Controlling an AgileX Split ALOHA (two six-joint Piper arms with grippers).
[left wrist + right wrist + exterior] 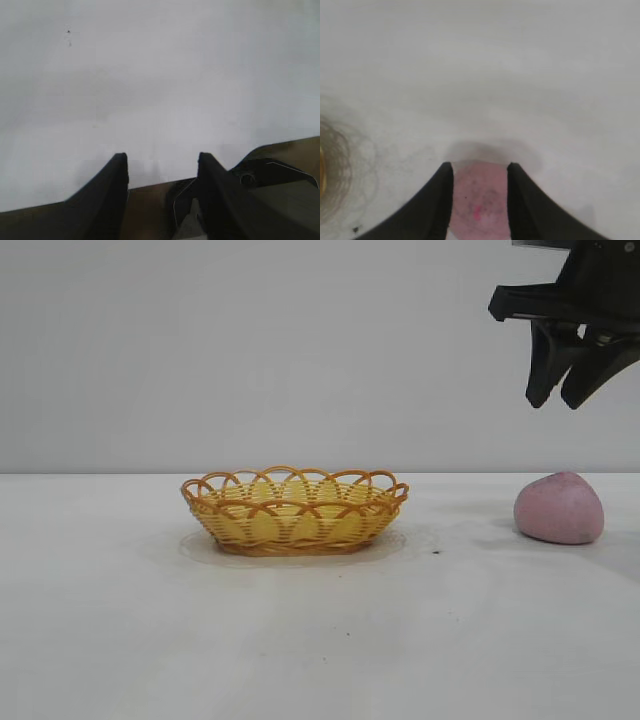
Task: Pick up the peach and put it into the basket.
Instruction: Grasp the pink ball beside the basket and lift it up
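Note:
The dusty-pink peach (pixel 560 508) lies on the white table at the right. The yellow-orange wicker basket (pixel 294 510) stands at the table's middle, empty. My right gripper (pixel 568 398) hangs open in the air above the peach, well clear of it. In the right wrist view the peach (pixel 479 197) shows between the open fingers of the right gripper (pixel 479 166), far below them. My left gripper (pixel 161 157) is open and empty over bare table; it is out of the exterior view.
A sliver of the basket's rim (pixel 321 172) shows at the edge of the right wrist view. A small dark speck (pixel 436 552) lies on the table between basket and peach. The table's edge (pixel 160 185) shows beneath the left gripper.

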